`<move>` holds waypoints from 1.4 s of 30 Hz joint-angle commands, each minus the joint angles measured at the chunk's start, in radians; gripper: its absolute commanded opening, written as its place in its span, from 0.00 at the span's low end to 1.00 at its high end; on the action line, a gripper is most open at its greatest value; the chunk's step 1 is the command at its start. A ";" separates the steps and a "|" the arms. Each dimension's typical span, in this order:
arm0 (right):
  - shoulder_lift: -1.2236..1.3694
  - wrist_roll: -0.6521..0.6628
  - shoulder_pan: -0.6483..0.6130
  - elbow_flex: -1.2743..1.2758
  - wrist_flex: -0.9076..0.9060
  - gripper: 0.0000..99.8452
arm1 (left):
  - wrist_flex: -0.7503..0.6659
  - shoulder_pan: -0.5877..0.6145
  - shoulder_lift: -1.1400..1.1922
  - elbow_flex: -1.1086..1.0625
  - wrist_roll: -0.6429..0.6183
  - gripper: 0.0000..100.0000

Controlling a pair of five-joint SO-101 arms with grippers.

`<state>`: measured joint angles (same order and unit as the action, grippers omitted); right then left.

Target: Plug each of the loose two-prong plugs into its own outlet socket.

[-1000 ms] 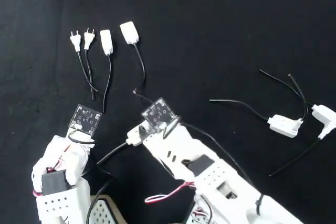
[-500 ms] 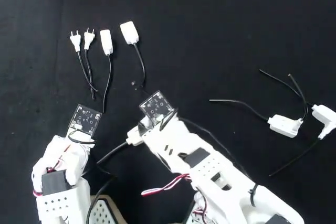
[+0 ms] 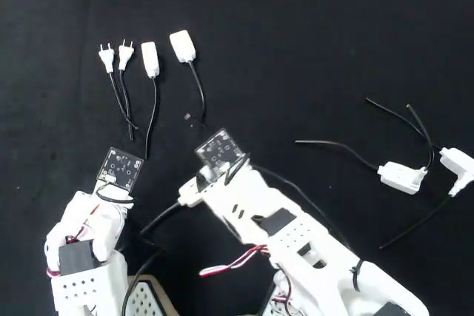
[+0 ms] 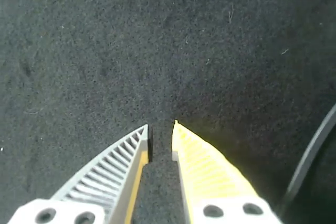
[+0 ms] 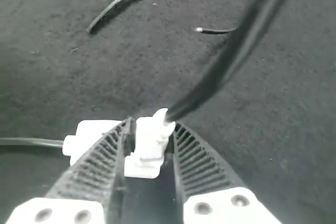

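My right gripper point(image 5: 152, 125) is shut on a small white plug point(image 5: 149, 148), whose black cable point(image 5: 231, 51) rises away from it. A second white piece point(image 5: 86, 132) lies against the outside of one finger; in the high view it shows as a white piece point(image 3: 190, 193) beside the right arm point(image 3: 274, 227). Near the table's front left corner my left gripper point(image 4: 160, 128) hangs just above bare cloth, slightly open and empty. Far back left lie two pronged plugs point(image 3: 108, 57) point(image 3: 126, 53) and two white sockets point(image 3: 149, 58) point(image 3: 182, 46).
At the right side lie two white sockets point(image 3: 402, 177), each with a plug point(image 3: 457, 164) in it, amid several loose black cables point(image 3: 333, 149). A black cable point(image 4: 310, 156) runs close beside the left gripper. The left arm point(image 3: 85, 234) stands at the front left.
The right arm has shifted slightly back and to the left with the plug in its grip, dragging the loose cable end farther back. The left arm has stayed still.
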<state>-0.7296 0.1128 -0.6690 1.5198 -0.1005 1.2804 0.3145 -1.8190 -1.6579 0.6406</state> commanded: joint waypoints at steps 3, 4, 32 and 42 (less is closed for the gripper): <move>0.005 0.038 -0.051 -0.010 -0.069 0.01 | 0.006 0.002 0.000 0.004 0.008 0.09; 0.005 0.038 -0.049 -0.012 -0.074 0.01 | 0.008 0.002 0.000 0.004 0.008 0.09; -0.002 0.095 -0.057 -0.125 -0.296 0.27 | 0.006 0.002 0.000 0.004 0.008 0.09; -0.004 0.083 -0.124 -0.174 -0.347 0.27 | 0.005 0.002 0.000 0.002 0.008 0.09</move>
<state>-0.7234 0.2110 -0.7687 1.4001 -0.4350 1.2804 0.3145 -1.8190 -1.6579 0.6406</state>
